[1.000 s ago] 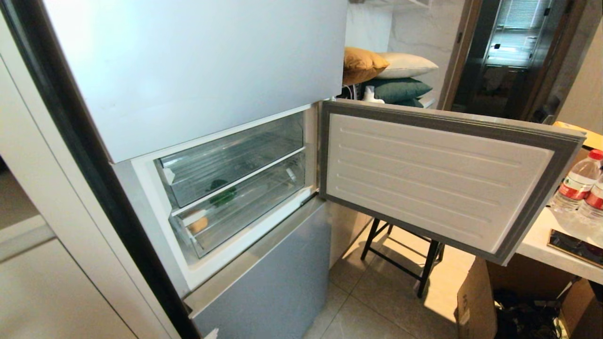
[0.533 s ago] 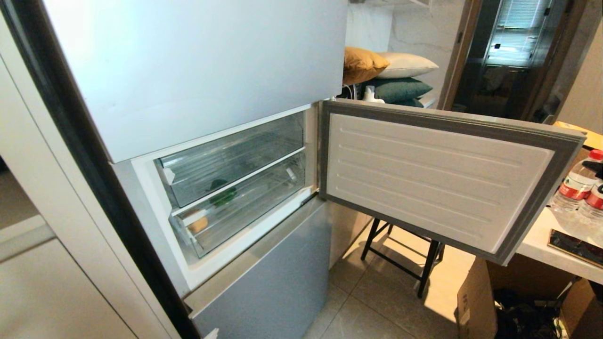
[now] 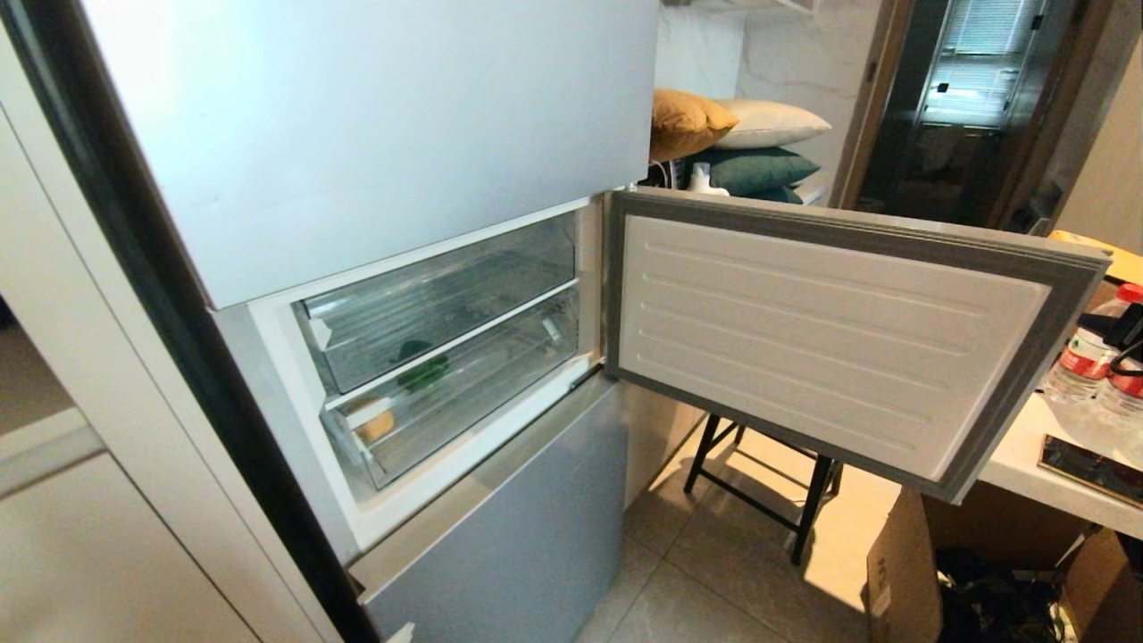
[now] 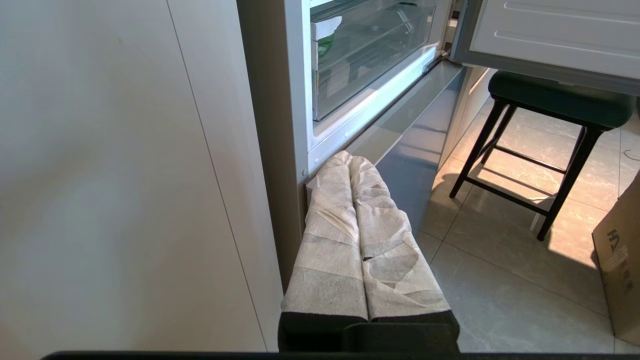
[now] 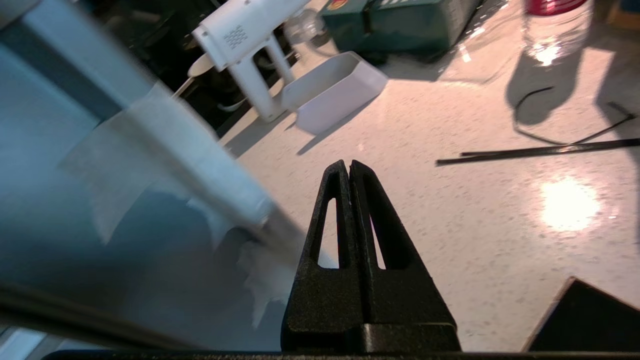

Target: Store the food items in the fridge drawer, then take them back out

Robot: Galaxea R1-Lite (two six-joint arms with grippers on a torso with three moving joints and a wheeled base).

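- The fridge (image 3: 375, 134) middle door (image 3: 839, 339) is seen swung wide open, with two clear drawers exposed inside.
- The fridge drawer (image 3: 464, 393) (the lower of the two) is seen pushed in; the tan-yellow potato (image 3: 375, 425) is seen inside at its left front corner.
- The green bell pepper (image 3: 420, 366) is seen through the plastic further back, about where the two drawers meet; which drawer holds it cannot be told.
- The right gripper (image 5: 348, 167) is held over a pale speckled counter (image 5: 450, 210) just beside the door's outer edge, fingers pressed together, nothing grasped.
- The left gripper (image 4: 350, 160) is parked low beside the fridge's lower corner, cloth-wrapped fingers (image 4: 330, 235) closed against each other, empty.
- Water bottles (image 3: 1085, 353) are noted on the counter at far right.
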